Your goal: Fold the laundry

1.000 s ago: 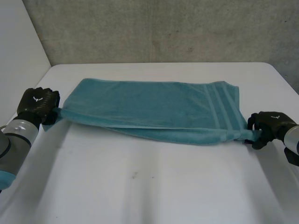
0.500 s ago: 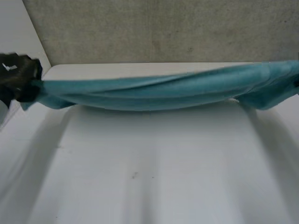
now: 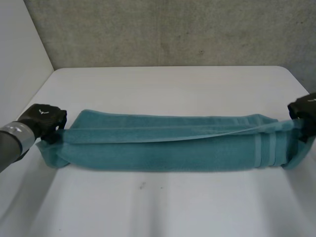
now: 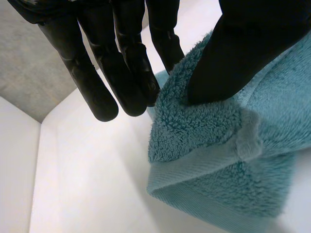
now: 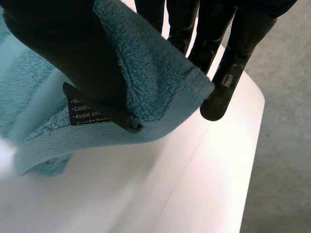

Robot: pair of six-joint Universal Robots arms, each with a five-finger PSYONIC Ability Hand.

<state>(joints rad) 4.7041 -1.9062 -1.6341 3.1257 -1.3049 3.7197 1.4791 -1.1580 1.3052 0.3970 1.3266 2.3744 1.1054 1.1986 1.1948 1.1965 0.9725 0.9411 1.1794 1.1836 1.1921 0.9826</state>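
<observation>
A: Towel first: where does it lie on the desk?

B: Across the middle of the white desk, as a long teal band folded lengthwise, with its striped border near the right end. The lower layers rest on the desk. The top layer looks stretched between the two ends and a little raised at the right.

A: And the hands?

B: The left hand has the towel's left end. The right hand has the right end, near the desk's right edge. Each pinches a corner, with the thumb pressed into the pile and the fingers straight behind it. On the right, a black care label peeks out beside the thumb.

A: So how to lay this fold well?

B: My judgement: hold both pinches firm and the top edge taut, and lower both ends together so the long edges meet evenly. Only then let go. If one end drops sooner, the layer may skew. The left corner bunches under the thumb, so it will likely want smoothing once released.
</observation>
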